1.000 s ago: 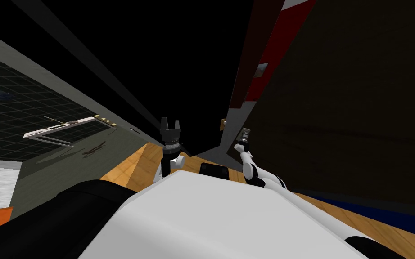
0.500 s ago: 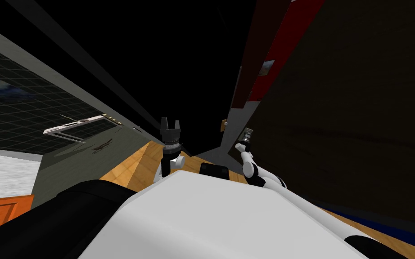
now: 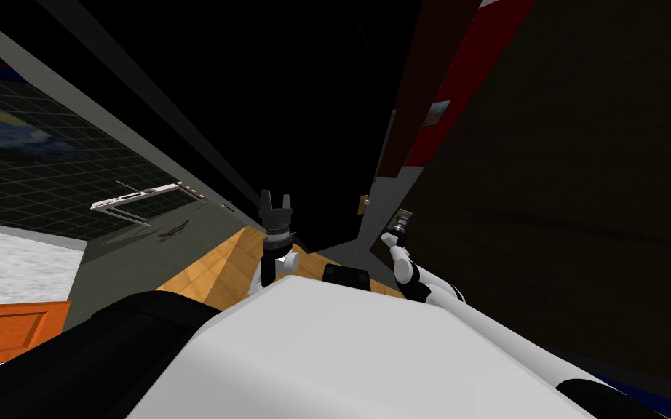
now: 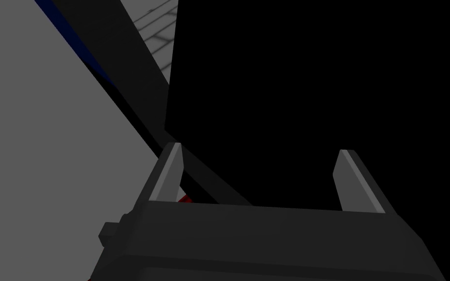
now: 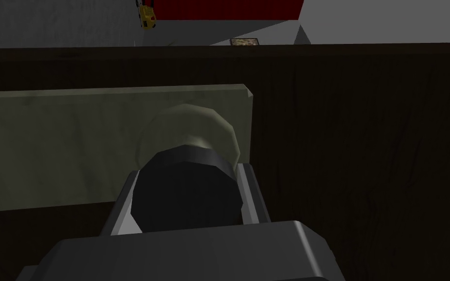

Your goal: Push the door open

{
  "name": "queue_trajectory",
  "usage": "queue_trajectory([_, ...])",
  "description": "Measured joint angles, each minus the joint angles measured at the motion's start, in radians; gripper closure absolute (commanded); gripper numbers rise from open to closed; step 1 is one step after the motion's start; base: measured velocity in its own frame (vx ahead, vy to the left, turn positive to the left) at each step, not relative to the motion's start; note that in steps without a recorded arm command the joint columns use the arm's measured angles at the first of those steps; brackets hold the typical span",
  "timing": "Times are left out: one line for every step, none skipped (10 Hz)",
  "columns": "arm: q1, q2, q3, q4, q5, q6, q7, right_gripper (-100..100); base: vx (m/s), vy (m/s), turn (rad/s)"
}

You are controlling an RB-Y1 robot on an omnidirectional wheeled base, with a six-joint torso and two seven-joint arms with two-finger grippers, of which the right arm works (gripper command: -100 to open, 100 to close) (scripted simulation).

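Door (image 5: 365, 146) is a dark brown, wood-grained panel that fills the right of the scene, running from near to far.

Right arm reaches out to it. Right pincer (image 5: 188, 173) is pinching the door's knob (image 5: 185, 195), one light grey blade pressed against each side. The knob is dark and round, with a dull olive collar behind it. It is mounted on a long olive plate (image 5: 63, 146) that lies flat on the door face.

- Beyond the door's edge: a grey wall with a red band (image 3: 472, 80).
- Small framed picture (image 3: 436, 113) hangs against that red.
- Small yellow object (image 5: 146, 15) sits far off past the door, too small to identify.

Left arm is held up in front of the torso, left of the right arm and well apart from the door. Left pincer (image 4: 258, 149) is spread, with both fingers (image 4: 166, 175) standing wide and nothing between them. It points at a black area (image 3: 290, 94) in the far middle.

Floor (image 3: 217, 269) is light wood boards and narrows toward the far gap. A grey-green wall (image 3: 123, 269) runs along the left and carries a dark gridded panel. A white-framed fitting (image 3: 145, 198) is mounted on it. An orange panel (image 3: 6, 331) sits at near left.
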Motion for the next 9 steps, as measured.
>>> queue_trajectory([0.001,0.001,-0.002,-0.007,-0.001,0.005,0.003,100,-0.001,0.001,-0.011])
queue_trajectory([-0.002,-0.001,-0.001,0.000,-0.001,0.000,0.001,100,-0.005,0.001,0.011])
queue_trajectory([0.007,0.007,-0.004,-0.026,-0.002,0.012,0.007,100,-0.004,0.005,0.016])
queue_trajectory([0.019,0.014,-0.002,-0.053,-0.001,0.022,0.008,100,-0.006,0.007,-0.011])
queue_trajectory([0.007,0.006,-0.004,-0.039,-0.002,0.018,0.006,100,0.000,0.000,0.000])
queue_trajectory([0.025,0.021,-0.007,-0.088,-0.003,0.036,0.015,100,0.067,-0.054,0.167])
queue_trajectory([0.022,0.021,-0.024,-0.076,-0.012,0.032,0.027,100,0.088,-0.115,0.173])
queue_trajectory([0.036,0.032,-0.037,-0.099,-0.018,0.034,0.039,100,0.049,-0.077,0.049])
queue_trajectory([0.035,0.035,-0.040,-0.101,-0.020,0.030,0.044,100,0.027,-0.044,0.048])
